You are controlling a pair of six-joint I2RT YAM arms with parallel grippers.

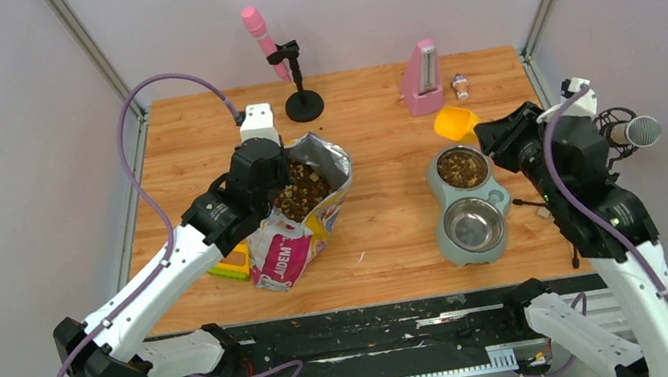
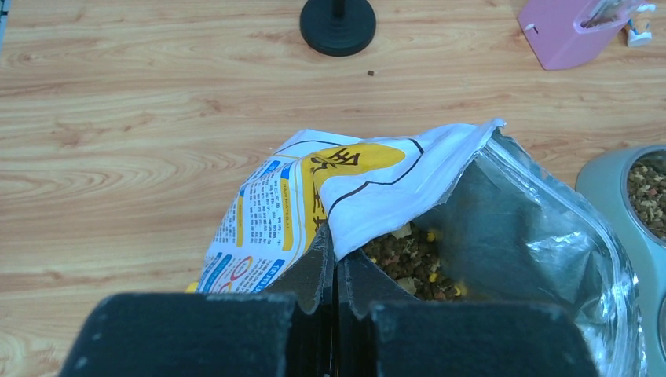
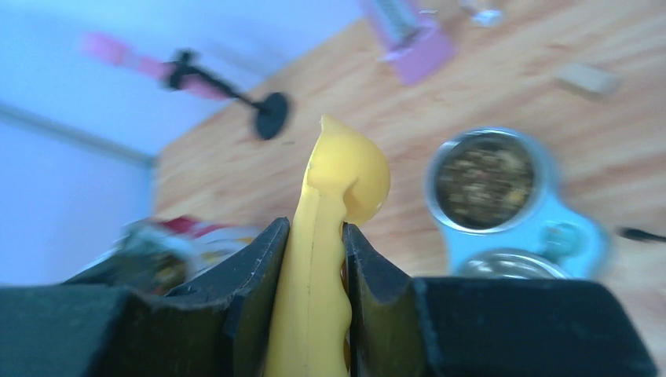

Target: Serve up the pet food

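Table: wooden, carrying every item but the scoop. Bag: stands open left of centre, and my left gripper is clamped flat on its torn rim. Double bowl: right of centre, well apart from the bag. Scoop: yellow, its handle pinched in my right gripper, held just beyond the bowl's far end. Pet food: brown kibble fills the bag's mouth and the far cup of the bowl. A few stray pellets lie on the table.

Brown kibble lies in the open bag (and the far bowl).
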